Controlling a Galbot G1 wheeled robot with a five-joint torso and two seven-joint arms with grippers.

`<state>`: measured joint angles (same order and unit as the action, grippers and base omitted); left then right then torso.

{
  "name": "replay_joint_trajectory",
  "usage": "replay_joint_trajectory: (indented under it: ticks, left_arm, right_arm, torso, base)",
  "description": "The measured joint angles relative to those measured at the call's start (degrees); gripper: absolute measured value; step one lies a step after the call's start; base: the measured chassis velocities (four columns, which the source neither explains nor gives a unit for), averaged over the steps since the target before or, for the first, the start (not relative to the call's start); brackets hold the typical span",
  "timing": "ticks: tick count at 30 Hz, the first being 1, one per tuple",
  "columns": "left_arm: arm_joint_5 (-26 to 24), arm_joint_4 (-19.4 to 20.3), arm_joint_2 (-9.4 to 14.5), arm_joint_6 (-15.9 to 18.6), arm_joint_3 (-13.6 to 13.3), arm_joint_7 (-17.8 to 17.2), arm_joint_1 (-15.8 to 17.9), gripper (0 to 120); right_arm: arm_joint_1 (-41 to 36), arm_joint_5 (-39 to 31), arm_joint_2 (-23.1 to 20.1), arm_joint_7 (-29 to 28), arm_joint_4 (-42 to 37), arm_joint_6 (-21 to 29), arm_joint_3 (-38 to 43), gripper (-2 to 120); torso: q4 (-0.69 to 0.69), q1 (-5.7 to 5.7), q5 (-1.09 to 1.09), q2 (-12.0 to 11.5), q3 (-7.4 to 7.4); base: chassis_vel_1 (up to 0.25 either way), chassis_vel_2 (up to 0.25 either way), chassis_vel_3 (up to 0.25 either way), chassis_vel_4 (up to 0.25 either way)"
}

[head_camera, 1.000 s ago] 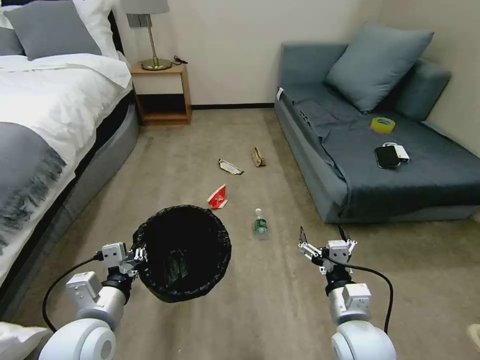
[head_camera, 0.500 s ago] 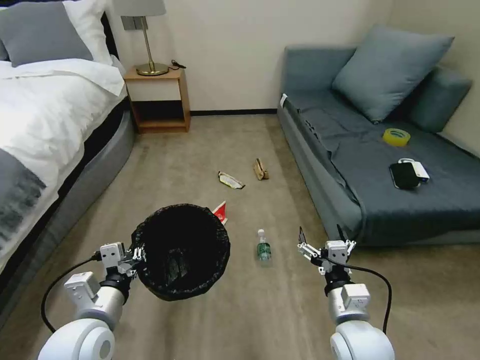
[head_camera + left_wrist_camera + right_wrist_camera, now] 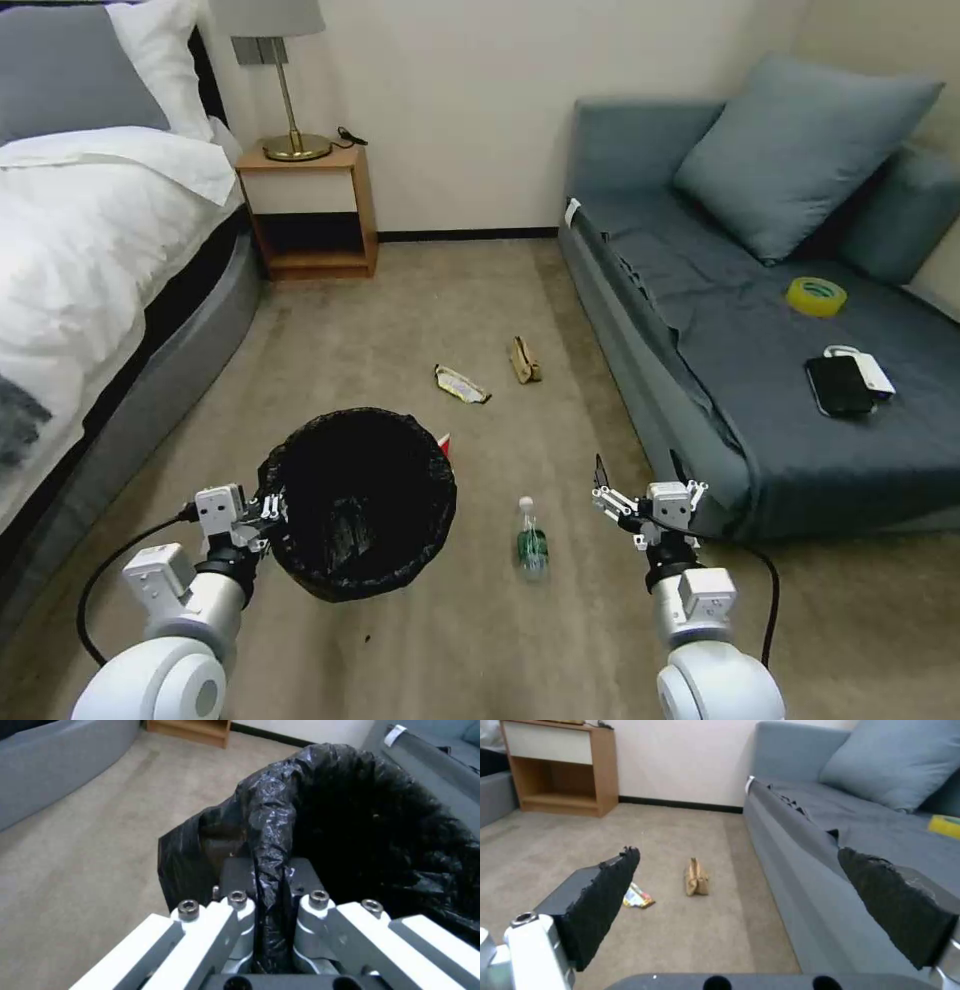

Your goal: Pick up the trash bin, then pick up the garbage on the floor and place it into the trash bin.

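The left gripper (image 3: 272, 508) is clamped on the rim of the trash bin (image 3: 358, 500), fingers (image 3: 235, 907) pinching the black liner, bin held above the floor (image 3: 420, 310). The right gripper (image 3: 640, 478) hangs with fingers (image 3: 605, 888) spread wide and empty. Between them the bottle (image 3: 531, 540) lies on the floor. Beyond lie the foil wrapper (image 3: 461, 384) and the brown paper piece (image 3: 524, 361); the red-white wrapper (image 3: 443, 441) shows just behind the bin.

White-grey arms (black cables)
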<state>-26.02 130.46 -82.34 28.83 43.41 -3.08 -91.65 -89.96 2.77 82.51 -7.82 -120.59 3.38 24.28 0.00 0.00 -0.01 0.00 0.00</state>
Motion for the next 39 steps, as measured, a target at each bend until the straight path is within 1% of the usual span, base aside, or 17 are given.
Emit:
replay_joint_trajectory:
  ticks: [6,14,17,18,20,23,24,27,28,29,31,32,33,35,36,37,39]
  left_arm:
    - [-0.17,-0.78,-0.21,-0.30,-0.09,-0.01,-0.01,5]
    - [-0.64,-1.61,0.24,-0.30,1.09,0.09,0.60,5]
    - [-1.08,-1.89,0.62,-0.25,1.79,0.17,0.85,5]
    - [-1.28,-1.94,0.74,-0.21,2.02,0.32,0.91,5]
    - [-1.33,-1.98,0.77,-0.21,2.09,0.37,0.94,5]
    - [-1.68,-2.20,0.87,-0.19,2.47,0.53,1.15,5]
    - [-1.68,-2.20,0.87,-0.19,2.47,0.53,1.15,5]
    - [-2.24,-3.08,0.97,-0.17,3.13,0.85,1.60,5]
    - [-2.42,-3.40,1.05,-0.17,3.30,0.99,1.73,5]
    - [-2.42,-3.40,1.05,-0.17,3.30,0.99,1.73,5]
    - [-2.59,-3.91,1.17,-0.17,3.49,1.16,1.87,5]
    - [-2.66,-4.35,1.31,-0.17,3.67,1.33,1.96,5]
    - [-2.66,-4.35,1.31,-0.17,3.67,1.33,1.96,5]
    - [-2.78,-5.07,1.58,-0.25,3.96,1.63,2.11,5]
    - [-2.87,-5.35,1.68,-0.30,4.08,1.72,2.17,5]
    - [-2.87,-5.35,1.68,-0.30,4.08,1.72,2.17,5]
    - [-2.98,-5.71,1.77,-0.38,4.26,1.88,2.22,5]
  right_arm:
    - [0.09,0.68,0.10,-0.07,0.95,-1.19,-0.69,100]
    - [1.48,-0.17,-0.85,-0.01,3.50,-1.20,-2.34,100]
    - [3.18,-1.70,-2.18,0.01,5.48,-0.39,-3.98,100]
    - [4.12,-3.21,-2.98,-0.03,6.53,0.67,-4.98,100]
    - [4.45,-3.67,-3.24,-0.08,6.86,1.09,-5.36,100]
    - [6.54,-7.25,-4.99,-0.97,8.99,4.31,-8.10,100]
    - [6.54,-7.25,-4.99,-0.97,8.99,4.31,-8.10,100]
    - [9.80,-15.57,-7.59,-3.45,12.41,13.08,-12.44,100]
    - [10.86,-20.03,-8.32,-4.82,13.06,17.96,-13.61,100]
    - [10.86,-20.03,-8.32,-4.82,13.06,17.96,-13.61,100]
    - [12.27,-25.72,-9.06,-6.67,13.79,22.92,-15.05,100]
    - [13.80,-29.97,-9.58,-8.12,14.44,27.36,-16.10,100]
    - [13.80,-29.97,-9.58,-8.12,14.44,27.36,-16.10,100]
    - [16.38,-34.63,-10.52,-9.09,15.72,32.82,-17.71,100]
    - [17.67,-36.09,-11.01,-9.55,16.56,34.25,-18.74,100]
    - [17.67,-36.09,-11.01,-9.55,16.56,34.25,-18.74,100]
    - [19.26,-37.95,-11.41,-10.45,17.64,36.05,-19.89,100]
  torso:
    - [0.00,0.00,0.00,-0.01,0.01]
    - [0.00,0.00,0.00,0.00,-0.01]
    - [0.00,0.00,0.01,0.00,-0.01]
    - [0.00,0.00,0.00,0.00,-0.01]
    - [0.00,0.00,0.00,0.00,-0.01]
    - [0.01,0.00,0.01,0.00,0.00]
    - [0.01,0.00,0.01,0.00,0.00]
    - [0.00,0.00,0.01,0.00,0.00]
    - [0.00,0.00,0.00,0.00,0.00]
    - [0.00,0.00,0.00,0.00,0.00]
    - [0.00,0.00,0.01,0.00,0.00]
    - [0.00,0.00,0.00,0.00,0.00]
    - [0.00,0.00,0.00,0.00,0.00]
    - [0.00,0.00,0.00,0.00,0.00]
    - [0.00,0.00,0.00,0.00,0.00]
    - [0.00,0.00,0.00,0.00,0.00]
    - [0.00,0.00,0.00,0.00,0.00]
  base:
    - [-0.160,0.173,0.168,-0.170]
    - [-0.029,0.036,0.017,-0.028]
    - [0.000,0.000,0.000,0.000]
    - [0.000,0.000,0.000,0.000]
    - [0.000,0.000,0.000,0.000]
    - [0.000,0.000,0.000,0.000]
    - [0.000,0.000,0.000,0.000]
    - [0.000,0.000,0.000,0.000]
    - [0.000,0.000,0.000,0.000]
    - [0.000,0.000,0.000,0.000]
    - [0.000,0.000,0.000,0.000]
    - [0.000,0.000,0.000,0.000]
    - [0.000,0.000,0.000,0.000]
    - [0.000,0.000,0.000,0.000]
    - [0.000,0.000,0.000,0.000]
    - [0.000,0.000,0.000,0.000]
    - [0.000,0.000,0.000,0.000]
